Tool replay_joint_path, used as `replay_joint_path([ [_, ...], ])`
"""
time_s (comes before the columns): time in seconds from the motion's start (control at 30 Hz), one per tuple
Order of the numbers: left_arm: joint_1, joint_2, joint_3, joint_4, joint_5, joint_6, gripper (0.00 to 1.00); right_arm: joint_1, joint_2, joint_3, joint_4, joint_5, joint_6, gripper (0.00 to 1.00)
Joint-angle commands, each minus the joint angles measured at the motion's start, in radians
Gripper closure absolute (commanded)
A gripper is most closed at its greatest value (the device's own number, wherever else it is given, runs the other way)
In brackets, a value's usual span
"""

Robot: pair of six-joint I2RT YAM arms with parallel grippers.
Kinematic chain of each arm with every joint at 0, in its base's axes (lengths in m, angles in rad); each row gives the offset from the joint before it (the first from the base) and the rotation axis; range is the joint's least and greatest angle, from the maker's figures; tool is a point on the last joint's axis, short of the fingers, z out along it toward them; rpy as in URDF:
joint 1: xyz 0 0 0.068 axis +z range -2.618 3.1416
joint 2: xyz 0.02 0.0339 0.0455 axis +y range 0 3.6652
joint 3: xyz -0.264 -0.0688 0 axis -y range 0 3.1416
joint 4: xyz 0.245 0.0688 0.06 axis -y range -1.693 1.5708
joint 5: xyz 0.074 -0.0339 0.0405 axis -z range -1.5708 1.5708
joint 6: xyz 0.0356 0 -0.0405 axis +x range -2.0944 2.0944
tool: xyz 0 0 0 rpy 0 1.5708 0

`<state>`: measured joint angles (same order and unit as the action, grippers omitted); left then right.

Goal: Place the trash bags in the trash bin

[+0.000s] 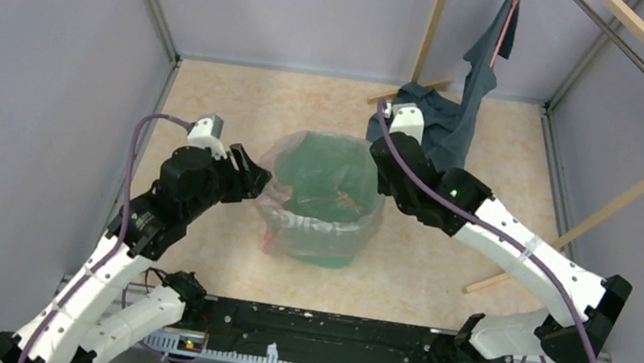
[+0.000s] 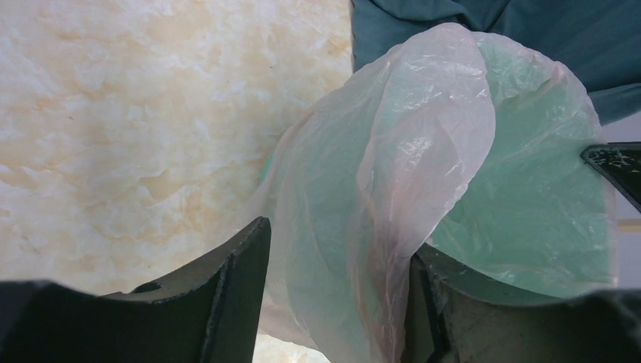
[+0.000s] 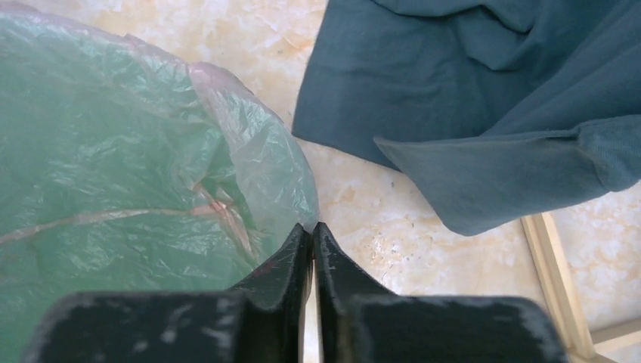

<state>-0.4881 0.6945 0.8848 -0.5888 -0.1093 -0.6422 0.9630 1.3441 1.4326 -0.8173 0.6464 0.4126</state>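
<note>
Nearest me, the left claw [image 2: 338,246] stands wide open at the near-left rim of the mint-green plastic waste bin [image 1: 311,259]. A fold of the thin, pale-pink translucent trash bag [image 2: 393,151] rises loose between its fingers, not yet clamped. The bag is draped over the bin's mouth in the middle of the marbled tabletop [image 2: 113,113], bunched high on that side. Across the opening, the right claw [image 3: 312,231] is pressed almost closed at the film's edge; I cannot tell if it pinches any. I'd close the left on that fold and draw it outward and down over the rim, gently, since the film looks easily torn. Beyond lies a dark blue-grey cloth garment [image 3: 469,98].
</note>
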Motion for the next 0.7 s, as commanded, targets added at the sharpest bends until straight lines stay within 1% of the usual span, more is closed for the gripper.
replay_joint_path([
  [0.0, 0.008, -0.018, 0.100, -0.053, -0.022, 0.010, 0.35, -0.012, -0.078, -0.016, -0.034, 0.068, -0.067, 0.90],
  [0.07, 0.008, -0.033, 0.131, -0.039, 0.013, 0.003, 0.30, -0.011, -0.084, -0.013, -0.034, 0.038, -0.063, 0.76],
  [0.2, 0.008, -0.021, 0.221, -0.033, 0.091, 0.003, 0.14, -0.011, -0.080, 0.055, -0.077, -0.007, -0.066, 0.50],
  [0.27, 0.009, 0.000, 0.262, -0.063, 0.085, 0.028, 0.09, -0.010, -0.069, 0.127, -0.116, -0.009, -0.078, 0.41],
  [0.33, 0.008, 0.010, 0.292, -0.098, 0.057, 0.054, 0.06, -0.010, -0.056, 0.197, -0.154, -0.016, -0.090, 0.36],
  [0.4, 0.008, 0.006, 0.307, -0.113, 0.042, 0.074, 0.04, 0.000, -0.035, 0.264, -0.176, -0.040, -0.104, 0.33],
  [0.47, 0.008, -0.006, 0.312, -0.115, 0.034, 0.084, 0.02, 0.009, 0.000, 0.306, -0.164, -0.132, -0.121, 0.32],
  [0.5, 0.008, -0.013, 0.310, -0.113, 0.033, 0.086, 0.01, 0.009, 0.019, 0.315, -0.147, -0.208, -0.123, 0.33],
  [0.6, 0.009, -0.034, 0.297, -0.093, 0.046, 0.091, 0.01, 0.014, 0.084, 0.282, -0.060, -0.487, -0.103, 0.42],
  [0.63, 0.008, -0.041, 0.290, -0.091, 0.052, 0.090, 0.01, 0.015, 0.105, 0.260, -0.027, -0.555, -0.090, 0.46],
  [0.67, 0.008, -0.046, 0.287, -0.092, 0.058, 0.090, 0.01, 0.015, 0.123, 0.233, 0.006, -0.600, -0.077, 0.52],
])
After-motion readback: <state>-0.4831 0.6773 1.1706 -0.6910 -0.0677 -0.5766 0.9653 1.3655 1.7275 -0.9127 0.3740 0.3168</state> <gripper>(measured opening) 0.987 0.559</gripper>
